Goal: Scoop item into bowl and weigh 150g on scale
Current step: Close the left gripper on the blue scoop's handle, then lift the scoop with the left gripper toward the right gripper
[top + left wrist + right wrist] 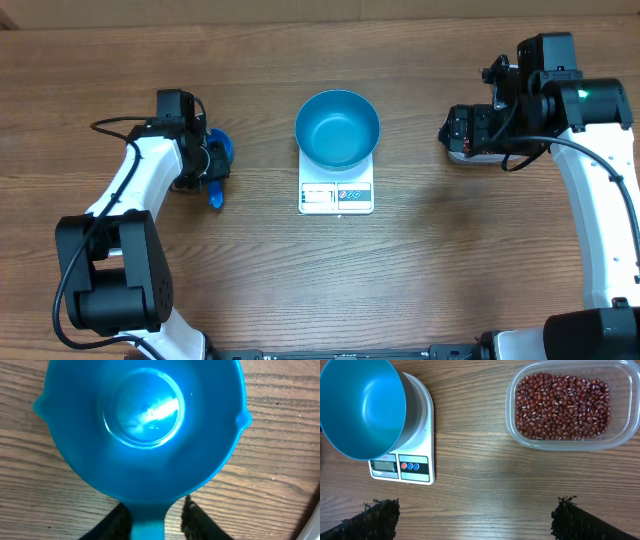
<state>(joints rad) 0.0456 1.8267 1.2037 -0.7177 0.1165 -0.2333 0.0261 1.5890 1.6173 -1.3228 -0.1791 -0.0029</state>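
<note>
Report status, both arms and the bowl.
Left gripper straddling scoop handle, grip unconfirmed. Right gripper open, empty. Bowl empty on scale; beans in tub. Nothing in the way.

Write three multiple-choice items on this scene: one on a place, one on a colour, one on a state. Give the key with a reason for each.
1. Where does the bowl stand?
A. on the scale
B. on a chair
C. on the floor

2. What colour are the beans in the clear tub?
A. green
B. dark red-brown
C. white

3. In what state is the bowl?
A. heaped with beans
B. upside down
C. empty

Key:
1 A, it covers the scale's platform above the display.
2 B, the right wrist view shows them dark red-brown.
3 C, its blue bottom is bare.
</note>
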